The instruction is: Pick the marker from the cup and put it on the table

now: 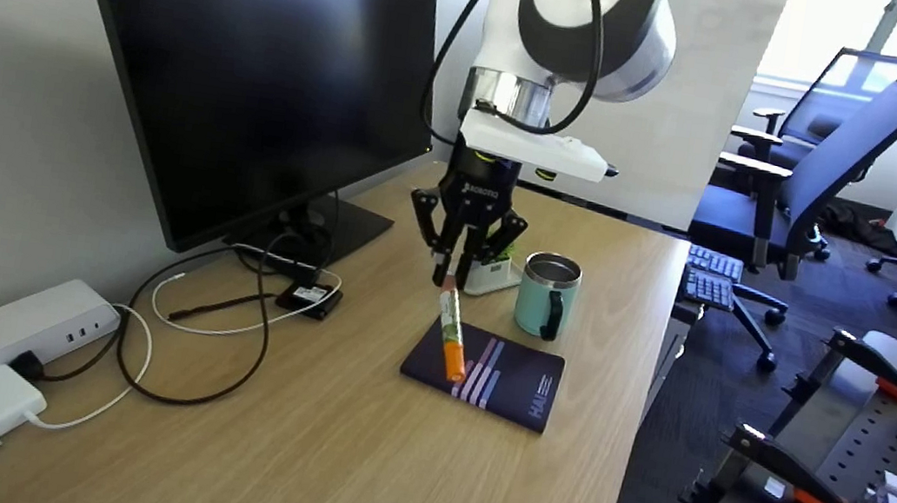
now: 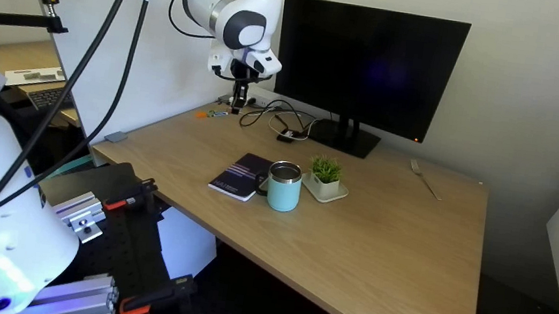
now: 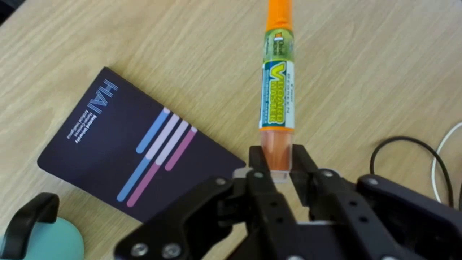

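The marker (image 1: 450, 331) is an orange stick with a green and white label. My gripper (image 1: 449, 276) is shut on its clear-capped end, and the rest of it juts out from the fingertips. The wrist view shows the marker (image 3: 277, 94) between the two fingers (image 3: 277, 160). In an exterior view the marker (image 2: 212, 114) and gripper (image 2: 236, 109) are over the far end of the table (image 2: 381, 246). The teal cup (image 1: 534, 303) with dark handle stands upright on the table, apart from the gripper; it also shows in an exterior view (image 2: 283, 192) and partly in the wrist view (image 3: 63, 238).
A dark striped notebook (image 2: 239, 176) lies beside the cup. A small potted plant (image 2: 327, 185) stands on a white dish by the cup. A monitor (image 1: 261, 85), looped cables (image 1: 259, 348), a white power strip (image 1: 16, 331) and a fork (image 2: 423, 177) are on the table.
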`<act>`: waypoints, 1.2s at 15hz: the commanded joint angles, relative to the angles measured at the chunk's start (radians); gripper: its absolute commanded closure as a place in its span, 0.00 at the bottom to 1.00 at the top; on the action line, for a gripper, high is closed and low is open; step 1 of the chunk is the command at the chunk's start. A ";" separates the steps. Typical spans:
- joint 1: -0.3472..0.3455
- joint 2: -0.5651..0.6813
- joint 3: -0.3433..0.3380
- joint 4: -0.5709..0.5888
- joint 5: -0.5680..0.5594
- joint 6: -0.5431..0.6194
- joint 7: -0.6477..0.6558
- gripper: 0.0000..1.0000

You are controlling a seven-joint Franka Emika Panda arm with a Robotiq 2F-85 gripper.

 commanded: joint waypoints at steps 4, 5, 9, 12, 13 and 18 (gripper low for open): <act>0.234 0.004 -0.313 0.056 0.137 -0.153 -0.125 0.94; 0.270 0.018 -0.356 0.062 0.119 -0.149 -0.115 0.94; 0.372 0.074 -0.454 0.098 0.092 -0.152 -0.102 0.94; 0.410 0.121 -0.472 0.134 0.097 -0.155 -0.114 0.94; 0.419 0.137 -0.474 0.145 0.098 -0.155 -0.118 0.94; 0.437 0.226 -0.482 0.195 0.103 -0.148 -0.136 0.94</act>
